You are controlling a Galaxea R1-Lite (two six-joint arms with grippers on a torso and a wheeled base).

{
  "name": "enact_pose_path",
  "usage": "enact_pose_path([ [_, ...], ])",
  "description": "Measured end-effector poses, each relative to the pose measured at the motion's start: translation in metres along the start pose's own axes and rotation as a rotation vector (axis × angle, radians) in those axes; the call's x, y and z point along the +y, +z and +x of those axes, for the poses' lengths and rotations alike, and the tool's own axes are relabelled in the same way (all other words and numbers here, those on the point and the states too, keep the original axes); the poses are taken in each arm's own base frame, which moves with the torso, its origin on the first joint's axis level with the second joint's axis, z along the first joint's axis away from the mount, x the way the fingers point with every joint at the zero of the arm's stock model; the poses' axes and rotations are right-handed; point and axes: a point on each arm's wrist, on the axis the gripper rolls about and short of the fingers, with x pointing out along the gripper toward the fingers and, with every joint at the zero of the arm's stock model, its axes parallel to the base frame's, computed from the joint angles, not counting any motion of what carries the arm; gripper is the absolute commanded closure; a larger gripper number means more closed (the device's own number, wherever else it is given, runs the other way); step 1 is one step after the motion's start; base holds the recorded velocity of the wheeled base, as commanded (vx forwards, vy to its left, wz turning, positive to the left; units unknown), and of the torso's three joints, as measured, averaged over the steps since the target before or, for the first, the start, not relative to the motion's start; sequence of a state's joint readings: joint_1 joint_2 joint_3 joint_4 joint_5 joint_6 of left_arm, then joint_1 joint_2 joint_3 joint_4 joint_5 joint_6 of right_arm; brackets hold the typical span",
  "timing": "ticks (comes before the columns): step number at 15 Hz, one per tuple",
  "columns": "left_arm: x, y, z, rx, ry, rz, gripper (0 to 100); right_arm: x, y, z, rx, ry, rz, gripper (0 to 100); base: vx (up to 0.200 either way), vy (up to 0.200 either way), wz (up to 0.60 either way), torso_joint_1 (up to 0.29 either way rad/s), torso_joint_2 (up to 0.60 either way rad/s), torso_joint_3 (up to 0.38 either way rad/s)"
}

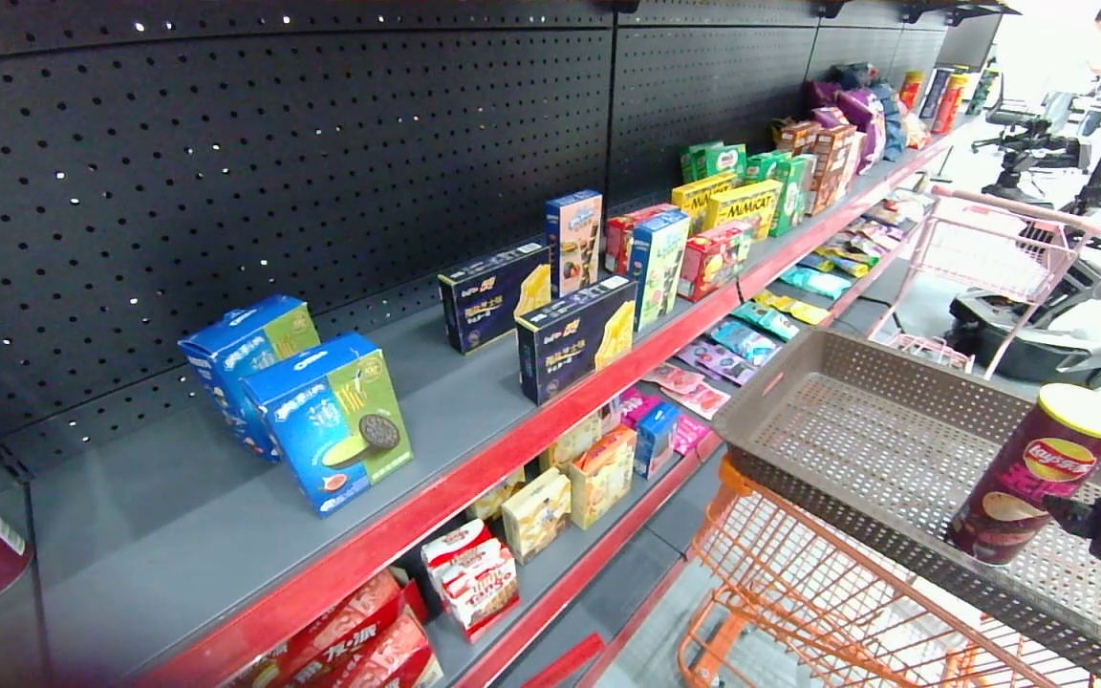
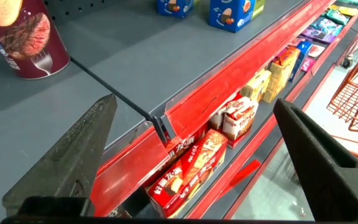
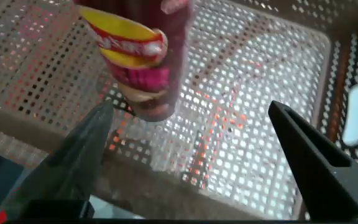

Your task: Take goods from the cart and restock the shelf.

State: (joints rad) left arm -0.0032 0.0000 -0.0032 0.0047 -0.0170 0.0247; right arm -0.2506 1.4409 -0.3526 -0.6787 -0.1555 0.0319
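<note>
The shelf is the largest thing in view, a long grey board with a red front lip and a black pegboard back, running away to the right. A lower shelf beneath it holds cream and red snack boxes.

The orange wire cart stands beside the shelf on the right, and a brown perforated basket sits across its top. A pink cart stands farther off behind it.

Two blue cookie boxes stand on the upper shelf, one just behind the other and angled to the lip. Further along, two navy boxes stand upright, one at the lip and one nearer the pegboard. Past them come taller blue boxes, then red, yellow and green ones.

A maroon chip can with a yellow lid is in the basket near its right end, tilted with its base on the mesh. A second maroon can stands on the shelf at the far left, well apart from the cookie boxes.

The right gripper hangs over the basket with its fingers spread wide and nothing between them. The tilted can lies just ahead of it, and in the head view the gripper's dark body is at the can's lower side; whether they touch is unclear. The left gripper hovers above the shelf's red lip, fingers wide apart and empty, the shelved can off to one side.
</note>
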Motion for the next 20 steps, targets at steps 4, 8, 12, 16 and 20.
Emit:
enact_pose_path([
  [4, 0.0, 0.0, 0.0, 0.0, 0.0, 0.0, 0, 0.002, -0.003, 0.012, 0.007, 0.048, -0.035, 0, 0.0, 0.0, 0.0, 0.0, 0.0, 0.0],
  [8, 0.0, 0.0, 0.0, 0.0, 0.0, 0.0, 0, 0.004, -0.003, 0.022, -0.028, 0.074, -0.066, 0, 0.0, 0.0, 0.0, 0.0, 0.0, 0.0],
  [12, 0.0, 0.0, 0.0, 0.0, 0.0, 0.0, 0, -0.001, -0.004, 0.035, -0.052, 0.107, -0.117, 0, 0.0, 0.0, 0.0, 0.0, 0.0, 0.0],
  [16, 0.0, 0.0, 0.0, 0.0, 0.0, 0.0, 0, -0.007, -0.002, 0.051, -0.048, 0.134, -0.146, 0, 0.0, 0.0, 0.0, 0.0, 0.0, 0.0],
  [20, 0.0, 0.0, 0.0, 0.0, 0.0, 0.0, 0, -0.006, -0.001, 0.063, -0.05, 0.18, -0.154, 0, 0.0, 0.0, 0.0, 0.0, 0.0, 0.0],
])
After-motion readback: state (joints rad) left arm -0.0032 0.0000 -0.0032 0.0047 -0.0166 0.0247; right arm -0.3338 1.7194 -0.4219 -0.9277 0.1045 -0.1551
